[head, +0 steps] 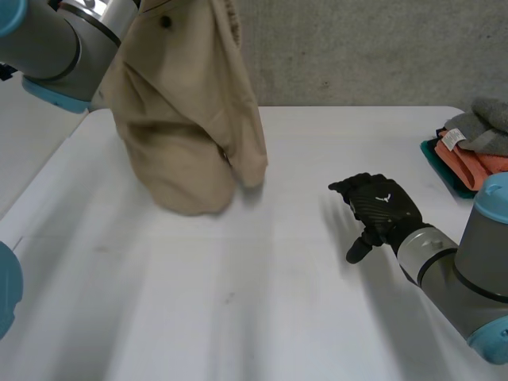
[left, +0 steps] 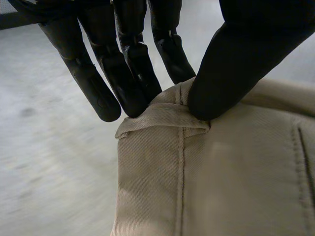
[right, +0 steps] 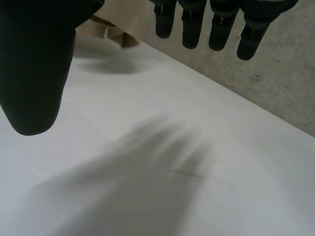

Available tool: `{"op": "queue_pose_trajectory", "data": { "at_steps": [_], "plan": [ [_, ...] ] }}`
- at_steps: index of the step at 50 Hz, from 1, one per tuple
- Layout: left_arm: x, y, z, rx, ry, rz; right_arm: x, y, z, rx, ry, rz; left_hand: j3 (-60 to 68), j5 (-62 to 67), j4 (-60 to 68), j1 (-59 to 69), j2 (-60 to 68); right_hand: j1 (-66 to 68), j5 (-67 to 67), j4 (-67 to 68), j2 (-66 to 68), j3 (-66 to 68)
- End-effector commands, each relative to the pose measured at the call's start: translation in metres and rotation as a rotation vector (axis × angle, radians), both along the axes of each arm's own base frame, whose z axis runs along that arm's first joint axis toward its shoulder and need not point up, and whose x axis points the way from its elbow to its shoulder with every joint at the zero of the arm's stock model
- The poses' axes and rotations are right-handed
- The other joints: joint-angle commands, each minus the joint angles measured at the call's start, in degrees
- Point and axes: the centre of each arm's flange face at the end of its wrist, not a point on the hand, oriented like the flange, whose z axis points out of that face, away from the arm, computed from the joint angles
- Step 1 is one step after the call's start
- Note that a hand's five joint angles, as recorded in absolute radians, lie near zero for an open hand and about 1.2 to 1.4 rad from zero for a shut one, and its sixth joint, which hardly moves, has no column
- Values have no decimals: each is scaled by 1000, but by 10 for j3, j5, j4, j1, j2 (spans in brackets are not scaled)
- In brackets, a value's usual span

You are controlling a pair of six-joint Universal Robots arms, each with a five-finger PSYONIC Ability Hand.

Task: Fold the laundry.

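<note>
As right hand (head: pixel 379 208) splays, left hand (left: pixel 236 69) pinches garment (head: pixel 186 135).

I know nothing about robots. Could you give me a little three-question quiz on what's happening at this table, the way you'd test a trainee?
1. True or false: the right hand is holding the beige garment.
2. How does the left hand grip the garment? A) pinched between thumb and fingers at a seamed edge; B) draped loose over straight fingers; C) pressed flat onto the table.
3. Fill in: the pile of cloths lies at the table's edge on the robot's ____ side.
Key: 1 false, the right hand is open over the table and holds nothing. 2 A. 3 right.
</note>
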Motion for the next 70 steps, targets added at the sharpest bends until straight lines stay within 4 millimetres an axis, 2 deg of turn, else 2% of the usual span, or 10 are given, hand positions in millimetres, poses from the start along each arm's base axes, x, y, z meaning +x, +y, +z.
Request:
{"op": "queue_pose_trajectory", "data": {
  "at_steps": [1,7,14,18,25,39,56,62,65,70],
  "plan": [
    [-25,16,-31,305,-15,-395,-7,-10,2,-2,-19,-36,119,146,114,157,116,-26,-28,-24,-21,-20],
    [-49,28,-101,518,-107,-477,-15,-19,8,-10,-41,-70,119,146,114,157,116,-26,-28,-24,-21,-20],
    [-60,42,-146,621,-165,-437,-17,-22,8,-16,-38,-76,113,140,108,151,109,-26,-28,-24,-21,-20],
    [-65,63,-163,691,-219,-415,-16,-23,9,-25,-30,-72,-289,-262,-295,-251,-293,-26,-28,-24,-21,-20],
    [-50,69,-150,625,-270,-257,-18,-31,20,-70,-20,-83,-523,-496,-528,-485,-527,-26,-28,-24,-21,-20],
    [21,44,-110,649,-77,227,6,-39,60,-277,103,32,-543,-516,-549,-505,-547,-26,-28,-24,-21,-20],
    [49,12,-226,828,-349,479,45,-95,-22,-405,496,216,-550,-523,-555,-512,-554,-6,-8,-4,-1,0],
    [47,1,-252,863,-432,497,53,-104,-41,-415,499,204,-548,-521,-554,-510,-552,242,241,245,248,249],
    [44,-3,-262,873,-470,505,56,-103,-37,-424,489,196,-542,-515,-547,-504,-545,629,627,631,634,635],
    [36,-7,-263,849,-512,511,58,-88,-20,-413,439,196,-530,-503,-535,-492,-534,674,672,676,679,680]
  ]
}}
